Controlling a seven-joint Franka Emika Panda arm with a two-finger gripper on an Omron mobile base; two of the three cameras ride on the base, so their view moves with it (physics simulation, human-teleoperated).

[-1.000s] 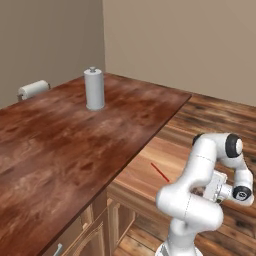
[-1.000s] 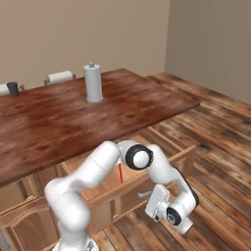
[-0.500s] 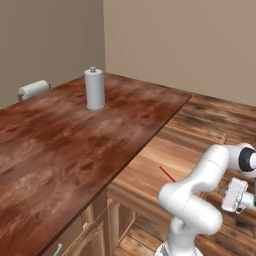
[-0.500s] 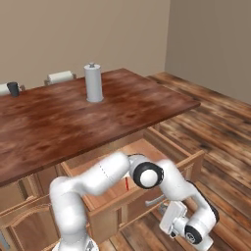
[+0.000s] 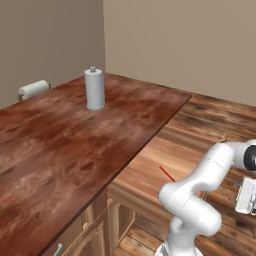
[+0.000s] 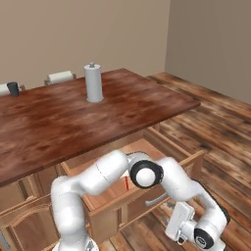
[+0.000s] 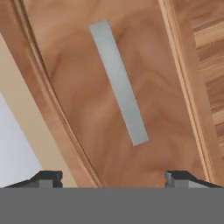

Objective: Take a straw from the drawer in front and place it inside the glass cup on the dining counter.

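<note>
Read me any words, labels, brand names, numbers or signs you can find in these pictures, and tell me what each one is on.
None: no text, label, number or sign can be read anywhere.
The paper towel roll, the glass cup, the dining counter, the drawer with its handle, and the straw are all plain.

Plain beige walls (image 5: 175, 45) met in a corner behind the counter; the floor (image 6: 220, 122) was of reddish-brown wood planks, laid in long boards; light wood cabinet doors (image 6: 24, 223) with arched panels stood beneath the counter top; a tall white-grey paper towel roll (image 5: 94, 89) stood upright on that top; a second roll (image 5: 34, 89) lay on its side near the far edge; the light was even and soft.
</note>
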